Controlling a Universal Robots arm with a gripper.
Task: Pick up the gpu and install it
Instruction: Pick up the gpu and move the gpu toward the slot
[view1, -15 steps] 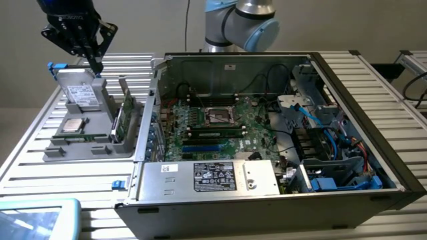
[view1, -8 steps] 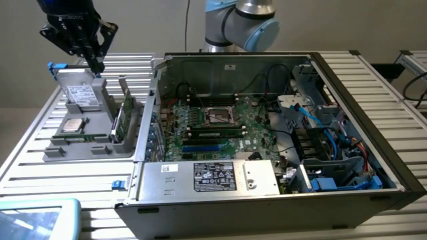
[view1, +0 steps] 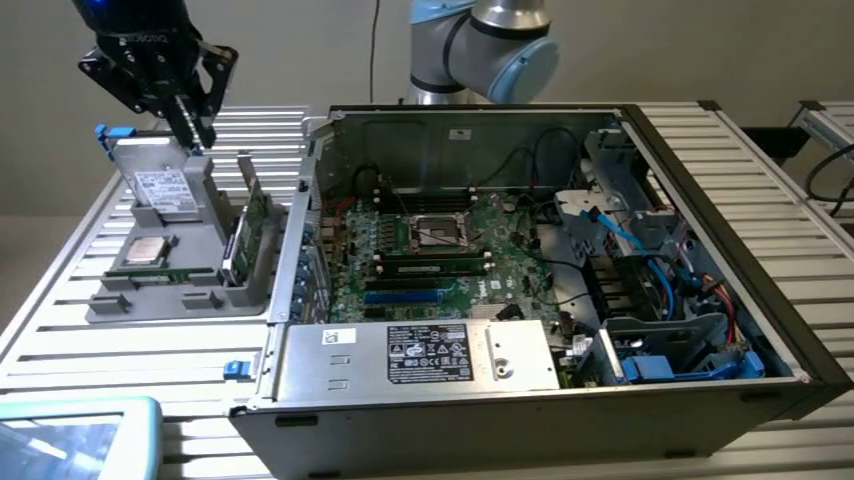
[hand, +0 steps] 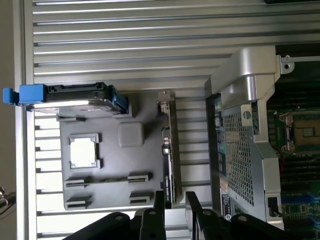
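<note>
Gripper (view1: 194, 132) hangs above the tray (view1: 147, 305), away from the end that holds the drive (view1: 163, 188). Its jaws stand apart with nothing between them. You find the gpu (view1: 250, 225) standing on edge in a slot along the tray side next to the case (view1: 534, 425), untouched. It sits lower than the gripper and off toward the case. In the wrist view, the card's end lies just beyond the fingertips (hand: 159, 212), no contact.

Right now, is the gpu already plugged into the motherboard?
No, the gpu stands on edge in the grey parts tray, outside the computer case.
</note>
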